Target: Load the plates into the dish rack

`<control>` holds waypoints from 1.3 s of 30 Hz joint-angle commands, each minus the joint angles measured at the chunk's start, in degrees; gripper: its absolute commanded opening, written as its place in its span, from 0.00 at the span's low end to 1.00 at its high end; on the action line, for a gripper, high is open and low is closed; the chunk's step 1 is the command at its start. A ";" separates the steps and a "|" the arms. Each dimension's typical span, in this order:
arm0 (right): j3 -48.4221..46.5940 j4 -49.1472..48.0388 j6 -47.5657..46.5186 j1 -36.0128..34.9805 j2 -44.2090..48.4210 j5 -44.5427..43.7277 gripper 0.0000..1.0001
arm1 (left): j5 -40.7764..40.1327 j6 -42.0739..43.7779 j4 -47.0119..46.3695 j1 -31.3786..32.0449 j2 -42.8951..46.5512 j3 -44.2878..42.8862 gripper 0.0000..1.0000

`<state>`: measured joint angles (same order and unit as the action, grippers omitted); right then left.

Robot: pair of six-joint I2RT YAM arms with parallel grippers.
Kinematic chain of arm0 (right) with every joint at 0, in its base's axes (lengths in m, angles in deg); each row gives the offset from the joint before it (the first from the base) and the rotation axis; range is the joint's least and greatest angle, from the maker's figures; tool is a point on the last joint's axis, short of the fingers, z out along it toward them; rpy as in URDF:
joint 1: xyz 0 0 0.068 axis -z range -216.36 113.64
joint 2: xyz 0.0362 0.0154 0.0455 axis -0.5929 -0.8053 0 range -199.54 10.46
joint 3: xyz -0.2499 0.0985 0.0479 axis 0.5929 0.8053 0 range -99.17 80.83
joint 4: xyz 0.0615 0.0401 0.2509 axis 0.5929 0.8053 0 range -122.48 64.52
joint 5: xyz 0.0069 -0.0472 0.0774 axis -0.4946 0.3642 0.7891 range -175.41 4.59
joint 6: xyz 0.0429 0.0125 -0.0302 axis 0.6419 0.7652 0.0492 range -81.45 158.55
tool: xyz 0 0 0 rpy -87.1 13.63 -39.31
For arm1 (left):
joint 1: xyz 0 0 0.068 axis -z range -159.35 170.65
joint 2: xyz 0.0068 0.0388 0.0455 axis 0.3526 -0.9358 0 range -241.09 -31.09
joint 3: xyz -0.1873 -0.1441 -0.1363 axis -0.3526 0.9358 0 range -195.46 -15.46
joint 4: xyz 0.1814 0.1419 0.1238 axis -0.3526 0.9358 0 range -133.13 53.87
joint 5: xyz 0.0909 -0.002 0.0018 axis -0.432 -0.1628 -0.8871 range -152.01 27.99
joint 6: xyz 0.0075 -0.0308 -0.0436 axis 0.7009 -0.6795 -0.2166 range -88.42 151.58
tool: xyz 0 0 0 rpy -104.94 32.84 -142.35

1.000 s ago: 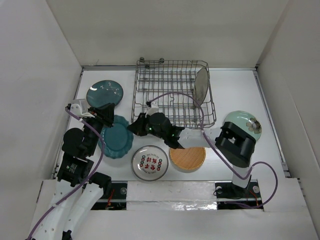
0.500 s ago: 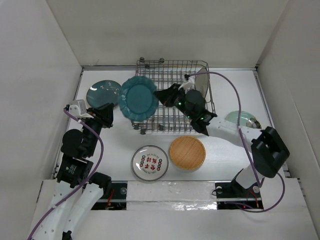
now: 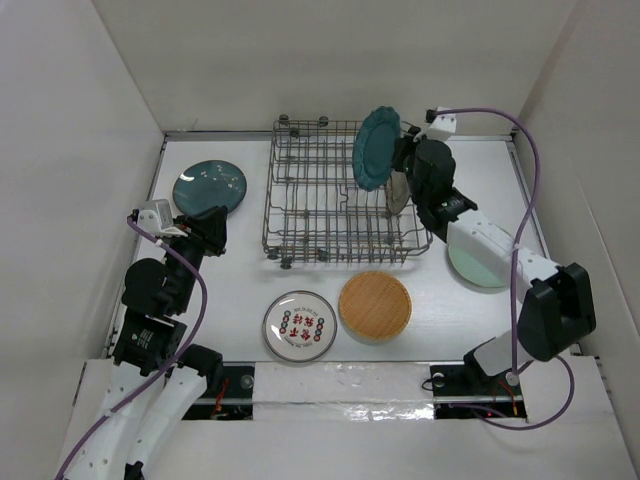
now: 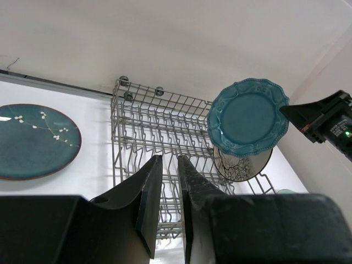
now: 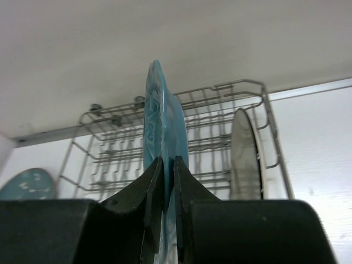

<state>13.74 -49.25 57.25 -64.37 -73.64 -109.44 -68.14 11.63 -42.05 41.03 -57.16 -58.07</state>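
Pinching the stiff, probably breakable teal scalloped plate (image 3: 376,148) by its rim, the right gripper (image 5: 165,181) holds it upright over the dish rack (image 3: 300,215); left gripper (image 4: 168,187) jaws narrow, empty.

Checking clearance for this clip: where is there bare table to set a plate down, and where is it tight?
Bare table lies between the left gripper, dish rack and patterned plate. It is tight at the front, where the woven plate sits close beside that plate.
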 commanded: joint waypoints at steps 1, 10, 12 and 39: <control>-8.31 -5.91 -8.31 0.59 -0.71 -3.21 0.00 | -0.02 0.61 -2.75 -0.17 0.58 0.60 0.15; -15.79 -1.68 -21.48 -0.55 -7.57 -10.24 0.00 | -0.11 0.61 -2.66 -0.17 0.05 0.60 0.15; -16.14 -1.86 -22.82 -0.55 -8.54 -11.99 0.00 | -0.29 0.61 -2.66 -0.17 0.05 0.60 0.16; -13.86 -0.72 -26.35 -2.83 -16.36 -16.92 0.00 | 0.33 0.52 -2.84 -0.17 -0.30 0.60 0.16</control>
<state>1.79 -40.58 31.67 -65.71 -91.36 -123.47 -68.12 11.63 -42.02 41.03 -57.22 -58.07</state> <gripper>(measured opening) 0.136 0.153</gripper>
